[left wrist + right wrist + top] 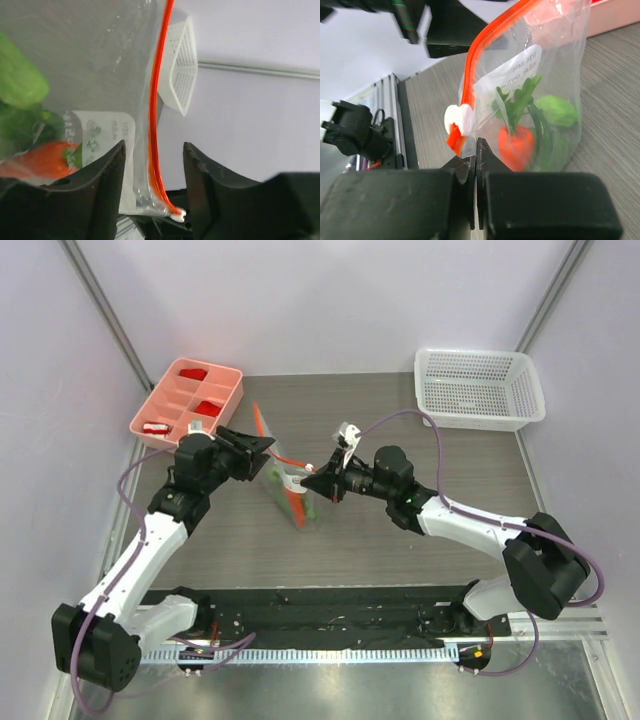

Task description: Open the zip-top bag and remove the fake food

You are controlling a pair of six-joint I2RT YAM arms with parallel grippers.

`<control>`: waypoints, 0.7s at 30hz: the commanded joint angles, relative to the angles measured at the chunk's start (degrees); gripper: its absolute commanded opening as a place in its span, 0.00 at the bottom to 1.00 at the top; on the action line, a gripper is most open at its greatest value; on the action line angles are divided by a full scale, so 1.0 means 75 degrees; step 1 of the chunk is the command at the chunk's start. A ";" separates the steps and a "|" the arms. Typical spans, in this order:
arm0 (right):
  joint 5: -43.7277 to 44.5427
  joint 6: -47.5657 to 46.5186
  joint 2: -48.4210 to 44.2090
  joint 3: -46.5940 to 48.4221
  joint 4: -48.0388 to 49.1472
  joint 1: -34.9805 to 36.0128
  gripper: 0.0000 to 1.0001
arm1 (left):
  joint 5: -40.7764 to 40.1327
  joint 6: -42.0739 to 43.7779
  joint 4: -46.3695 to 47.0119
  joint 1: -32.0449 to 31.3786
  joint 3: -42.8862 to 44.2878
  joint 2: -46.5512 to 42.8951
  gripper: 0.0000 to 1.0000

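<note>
Left wrist view: the left gripper (152, 160) has its jaws apart. The bag (100, 70) hangs in front of it, and the orange zip strip (156, 100) runs down between the jaws without being pinched.

Right wrist view: the right gripper (476, 150) has its jaws pressed together and appears to nip the bag's film just under the white slider (459, 120). The toy vegetables (520, 135) are all inside, bunched low in the bag.

Top view: the bag stands upright mid-table (400, 430) between the two grippers.

Judgement: the mouth is not yet opened.
- Close the left jaws squarely on the strip, not on thin film, which would slip.
- Pull along the strip and keep the bag upright.

Surroundings:
- The pink tray (150, 412) with red blocks (207, 408) sits just behind the left gripper, so there is little room to draw back.
- The white basket (480, 418) is well apart at far right.
- The grippers work close together, so they risk knocking each other.
</note>
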 commanded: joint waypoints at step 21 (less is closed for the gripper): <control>-0.2594 -0.3707 0.0705 0.3371 -0.5953 -0.0847 0.01 | 0.7457 1.1156 -0.4217 -0.0201 0.4328 0.1656 0.57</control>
